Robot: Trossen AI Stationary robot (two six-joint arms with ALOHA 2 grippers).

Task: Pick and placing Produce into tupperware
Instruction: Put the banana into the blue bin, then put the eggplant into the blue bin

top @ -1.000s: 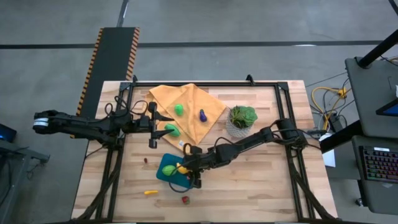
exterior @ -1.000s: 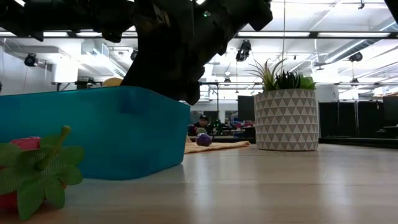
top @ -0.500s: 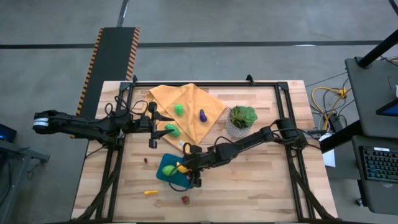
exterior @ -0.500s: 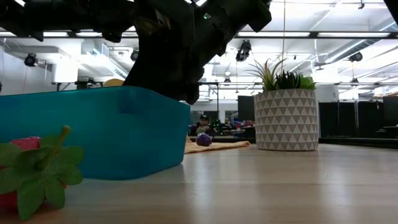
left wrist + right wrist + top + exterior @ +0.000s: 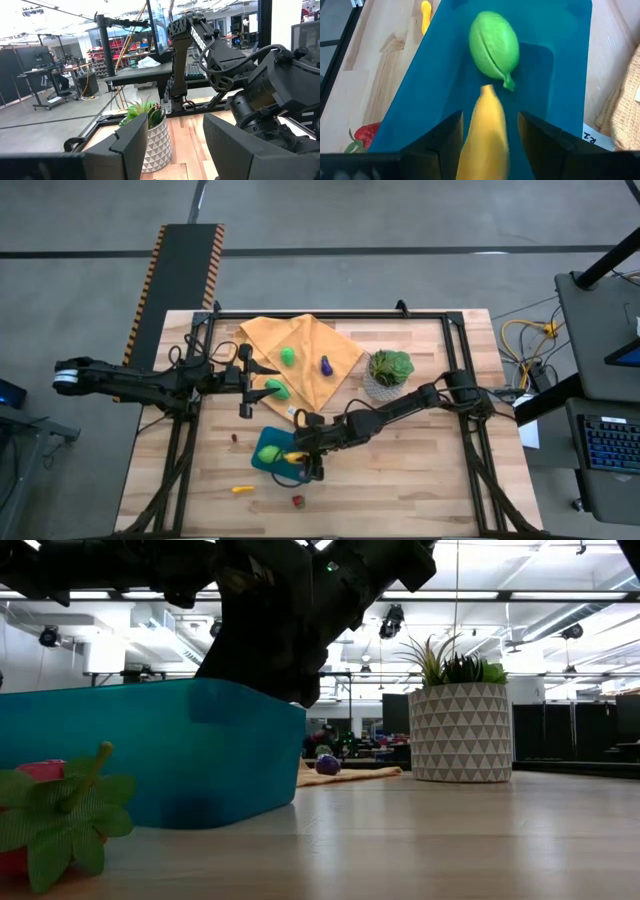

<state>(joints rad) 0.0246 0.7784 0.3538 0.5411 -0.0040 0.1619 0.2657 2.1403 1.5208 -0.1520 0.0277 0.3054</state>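
Right gripper (image 5: 300, 457): over the teal tupperware (image 5: 272, 465) at the front-left of the table, arm reaching in from the right side. In the right wrist view the yellow banana (image 5: 487, 131) lies between the two dark fingers (image 5: 441, 140) with a strip of teal showing on either side of it; whether the fingers press it or have let go I cannot tell.

Banana: over the tupperware's floor, its tip near the stem end of a green rounded fruit (image 5: 494, 44) that rests inside the container.

Tupperware: on bare wood just in front of the orange-yellow cloth (image 5: 310, 370); in the low view its teal wall (image 5: 150, 750) stands with the arm's dark bulk above it.

Left gripper (image 5: 248, 380): at the cloth's left edge, fingers (image 5: 131, 137) apart, nothing between them; a green piece (image 5: 276, 389) lies on the cloth close beside it.

On the cloth: a second green piece (image 5: 288, 356) and the purple eggplant (image 5: 326, 365), apart from each other.

Loose on the wood: a small yellow piece (image 5: 243, 489) left of and in front of the tupperware; a red strawberry with green leaves (image 5: 297, 501) just in front of it; a small dark red piece (image 5: 234, 438) to its left.

Potted plant (image 5: 388, 373): green leaves in a patterned grey-white pot, right of the cloth, behind the right arm.
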